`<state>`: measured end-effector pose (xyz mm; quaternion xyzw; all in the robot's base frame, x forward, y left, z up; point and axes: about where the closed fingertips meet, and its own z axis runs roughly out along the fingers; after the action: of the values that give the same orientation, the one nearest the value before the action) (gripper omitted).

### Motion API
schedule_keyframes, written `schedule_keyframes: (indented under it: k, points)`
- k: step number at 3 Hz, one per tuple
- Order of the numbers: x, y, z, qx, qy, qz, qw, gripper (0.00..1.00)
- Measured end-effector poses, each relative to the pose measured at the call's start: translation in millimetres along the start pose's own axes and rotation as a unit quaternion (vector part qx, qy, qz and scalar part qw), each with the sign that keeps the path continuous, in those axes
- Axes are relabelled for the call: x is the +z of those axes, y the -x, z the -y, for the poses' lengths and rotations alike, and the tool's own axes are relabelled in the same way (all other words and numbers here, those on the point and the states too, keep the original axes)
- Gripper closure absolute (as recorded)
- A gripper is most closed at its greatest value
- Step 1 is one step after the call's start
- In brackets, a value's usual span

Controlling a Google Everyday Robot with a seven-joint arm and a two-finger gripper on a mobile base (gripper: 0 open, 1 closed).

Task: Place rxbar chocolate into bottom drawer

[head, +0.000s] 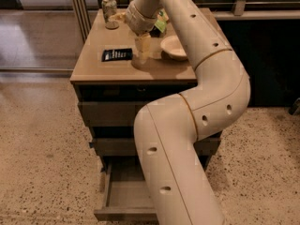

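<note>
Cream arm (220, 78) was arched over desk (93, 65); claw (142, 55) was pointed down, 3 o'clock of flat black rxbar chocolate (117, 55); closure could not be told.

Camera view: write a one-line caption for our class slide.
Tool at the cabinet top beside the rxbar, with the bottom drawer open below.

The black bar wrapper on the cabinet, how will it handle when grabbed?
The flat black bar wrapper lies flush, so it is probably light and hard to pinch; it may slide on the smooth brown cabinet top. The gripper hangs close beside it.
</note>
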<state>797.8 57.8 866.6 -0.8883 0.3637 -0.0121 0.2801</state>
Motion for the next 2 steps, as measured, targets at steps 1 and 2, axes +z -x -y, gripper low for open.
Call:
schedule_keyframes:
  k: [1, 2]
  points:
    - [2.2, -0.1, 1.5, -0.006, 0.0, -0.002, 1.0, 0.0]
    - [7.3, 0.6, 3.4, -0.012, 0.0, -0.001, 0.9999, 0.0]
